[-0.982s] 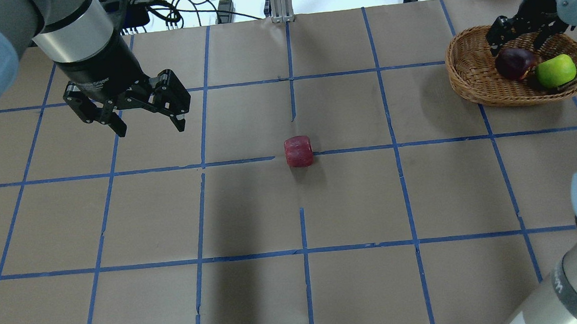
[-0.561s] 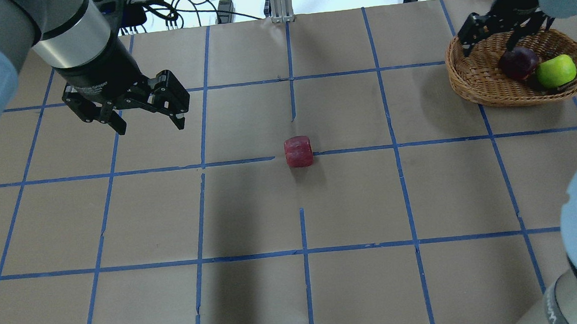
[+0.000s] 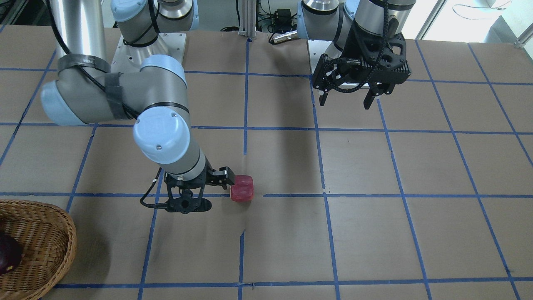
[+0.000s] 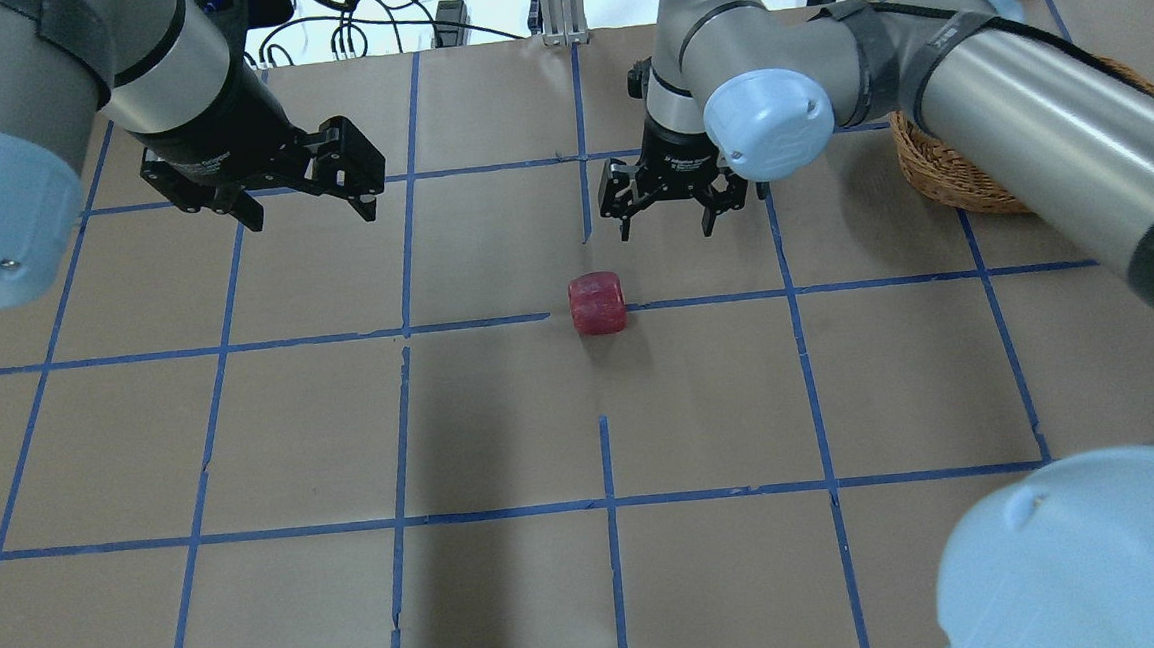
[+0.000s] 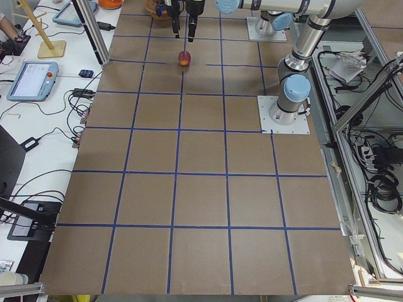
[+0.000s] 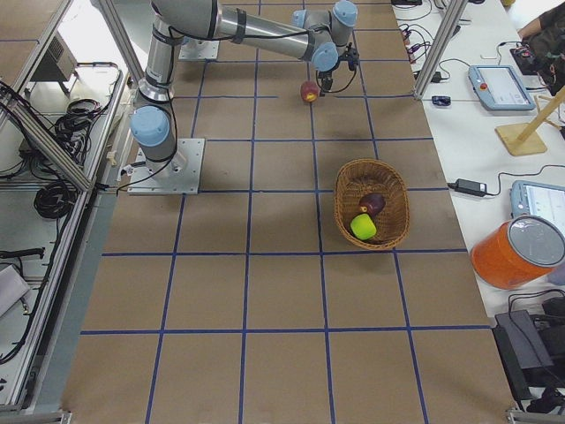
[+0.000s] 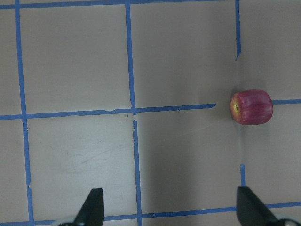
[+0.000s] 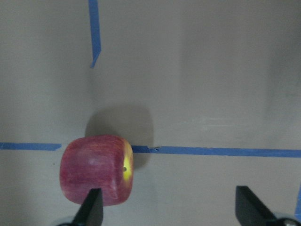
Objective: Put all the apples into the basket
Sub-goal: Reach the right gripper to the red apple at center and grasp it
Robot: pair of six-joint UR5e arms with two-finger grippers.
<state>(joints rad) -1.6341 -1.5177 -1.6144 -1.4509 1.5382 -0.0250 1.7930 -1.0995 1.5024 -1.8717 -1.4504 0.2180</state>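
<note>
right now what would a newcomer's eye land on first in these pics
First, the lone red apple lying on its side near the middle of the table, with the right gripper hanging open close to it. Next, the basket off to the robot's right, holding the purple apple and the green apple. The left gripper hovers open, well apart from the red apple.

Overhead: rear, downward | front: opposite, steep | sides: table [image 4: 503, 419] ends, far | wrists: close, share red apple [image 7: 251, 107]
</note>
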